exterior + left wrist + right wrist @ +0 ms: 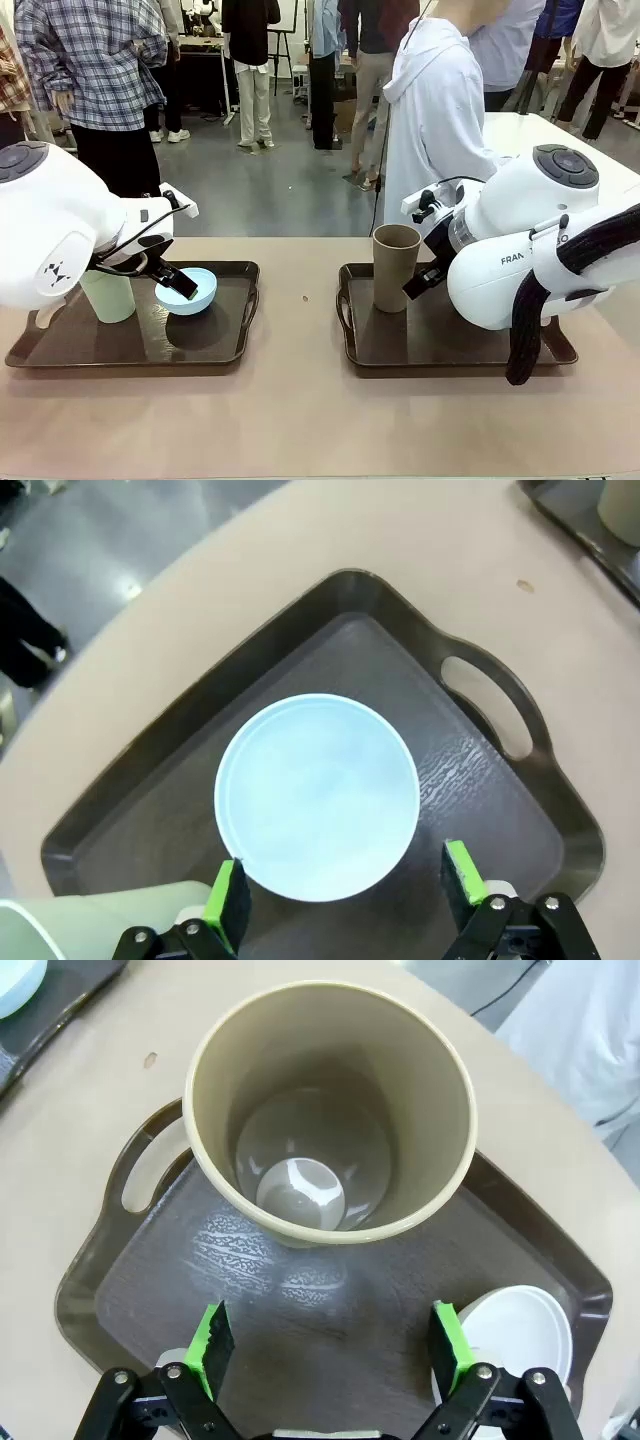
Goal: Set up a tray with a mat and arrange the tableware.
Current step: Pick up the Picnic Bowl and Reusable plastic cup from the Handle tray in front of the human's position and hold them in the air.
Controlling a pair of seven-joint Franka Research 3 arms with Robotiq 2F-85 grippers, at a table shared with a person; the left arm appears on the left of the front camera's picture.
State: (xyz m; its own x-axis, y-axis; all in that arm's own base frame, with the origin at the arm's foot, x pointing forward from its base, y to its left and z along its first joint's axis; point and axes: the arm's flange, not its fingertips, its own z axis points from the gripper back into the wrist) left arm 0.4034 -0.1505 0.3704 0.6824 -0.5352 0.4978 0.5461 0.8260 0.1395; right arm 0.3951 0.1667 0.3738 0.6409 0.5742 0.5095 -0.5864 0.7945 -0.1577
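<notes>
Green-padded left claw (343,870) | round smooth blue bowl (316,795) | wood-grained dark tray (470,780)

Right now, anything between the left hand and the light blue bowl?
Nothing visible. The open left hand hangs over the light blue bowl, pads flanking its rim; the pale green cup stands aside.

The counter (300,420) is viewed from its near side, facing the person (435,110) at the far side. The left tray (480,810) is seen closely from above by the left wrist camera, the right tray (150,1290) by the right; both are shared with the front view.
</notes>
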